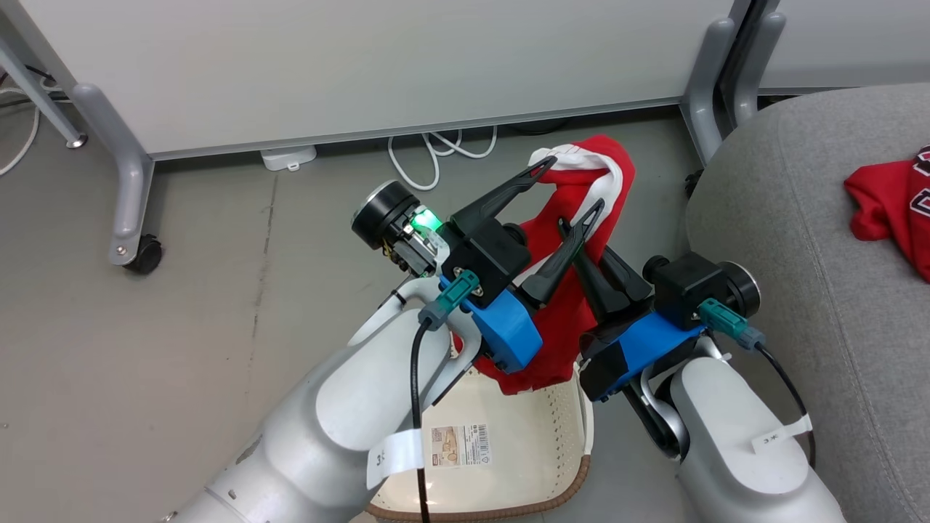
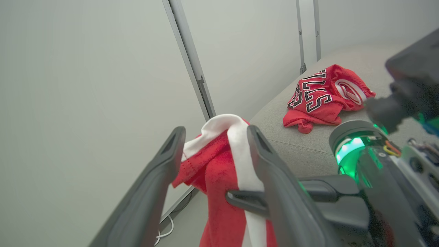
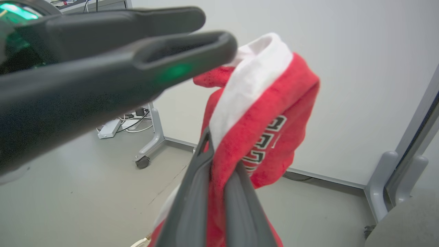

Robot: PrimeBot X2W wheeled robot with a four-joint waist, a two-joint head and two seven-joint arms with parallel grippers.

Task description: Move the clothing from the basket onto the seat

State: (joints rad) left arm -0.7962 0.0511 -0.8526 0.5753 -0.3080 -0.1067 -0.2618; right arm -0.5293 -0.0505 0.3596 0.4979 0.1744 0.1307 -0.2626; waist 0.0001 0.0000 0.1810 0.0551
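Observation:
A red garment with a white stripe and block lettering hangs in the air above the cream basket. My right gripper is shut on it, its fingers pinching the fabric in the right wrist view. My left gripper is open, one finger on each side of the garment's top fold. To the right is the grey seat, with another red jersey lying on it; the left wrist view shows that jersey crumpled on the cushion.
White partition panels stand behind on grey legs, one with a caster at the left, another leg close to the seat. White cables and a power strip lie on the grey floor under the panel.

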